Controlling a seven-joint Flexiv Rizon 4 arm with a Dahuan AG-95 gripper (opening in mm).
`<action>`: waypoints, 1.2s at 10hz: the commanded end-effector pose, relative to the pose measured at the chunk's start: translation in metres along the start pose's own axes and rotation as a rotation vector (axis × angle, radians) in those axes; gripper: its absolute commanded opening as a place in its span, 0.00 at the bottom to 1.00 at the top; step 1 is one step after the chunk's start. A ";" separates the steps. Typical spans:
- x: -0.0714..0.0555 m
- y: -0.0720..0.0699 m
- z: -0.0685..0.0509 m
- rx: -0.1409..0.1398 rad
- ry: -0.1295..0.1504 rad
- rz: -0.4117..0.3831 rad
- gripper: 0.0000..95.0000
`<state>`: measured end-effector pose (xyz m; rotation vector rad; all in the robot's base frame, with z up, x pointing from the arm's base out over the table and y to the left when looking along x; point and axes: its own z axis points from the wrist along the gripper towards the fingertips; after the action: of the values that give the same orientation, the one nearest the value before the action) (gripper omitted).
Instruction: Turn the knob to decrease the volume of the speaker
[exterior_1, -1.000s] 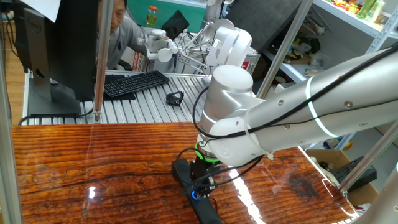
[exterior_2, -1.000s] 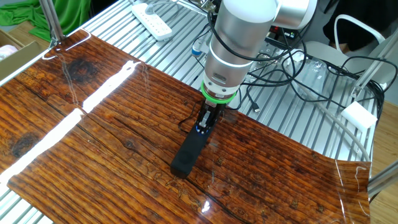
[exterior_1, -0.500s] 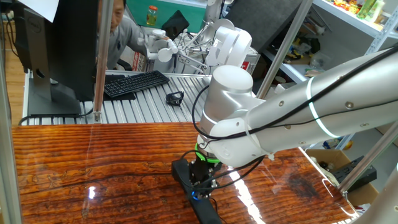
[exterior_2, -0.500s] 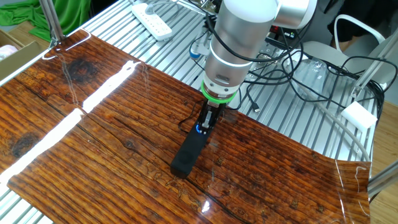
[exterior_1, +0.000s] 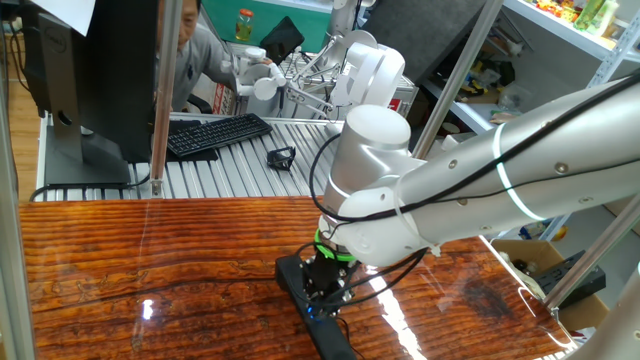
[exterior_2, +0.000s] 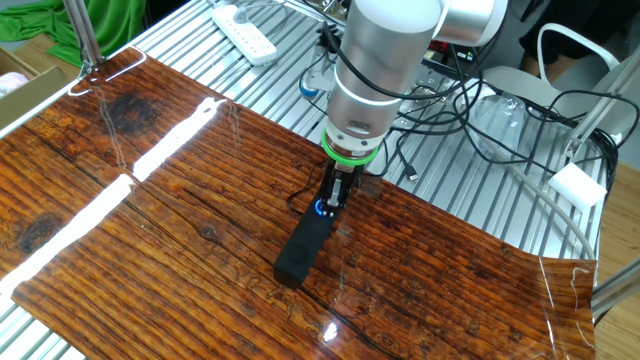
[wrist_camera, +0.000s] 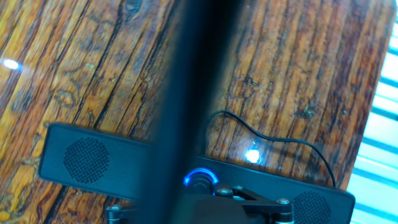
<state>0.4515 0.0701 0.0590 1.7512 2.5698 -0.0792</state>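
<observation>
The speaker (exterior_1: 322, 322) is a long black bar lying on the wooden table. It also shows in the other fixed view (exterior_2: 303, 246) and across the bottom of the hand view (wrist_camera: 87, 160). The knob (wrist_camera: 200, 180) glows with a blue ring on the bar's top, and its glow shows in the other fixed view (exterior_2: 320, 208). My gripper (exterior_2: 334, 192) points straight down at the knob, with its tips at or just over it. It also shows in one fixed view (exterior_1: 324, 288). A blurred dark finger (wrist_camera: 186, 93) covers the middle of the hand view, so the jaw gap is hidden.
A thin black cable (wrist_camera: 273, 140) runs from the speaker across the wood. Metal slats with a keyboard (exterior_1: 215, 133), a monitor and a person lie behind the table. A power strip (exterior_2: 245, 32) and tangled cables (exterior_2: 450, 95) lie on the slats.
My gripper has turned slightly at the knob, and the wrist has shifted a little. The blue glow is more covered in one fixed view. The speaker has not moved.
</observation>
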 end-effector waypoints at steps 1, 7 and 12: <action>0.001 0.001 0.000 0.000 -0.001 -0.030 0.00; 0.001 0.001 0.001 0.007 -0.019 -0.138 0.00; 0.002 0.001 0.001 0.010 -0.012 -0.256 0.00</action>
<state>0.4505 0.0705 0.0590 1.4143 2.7671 -0.1110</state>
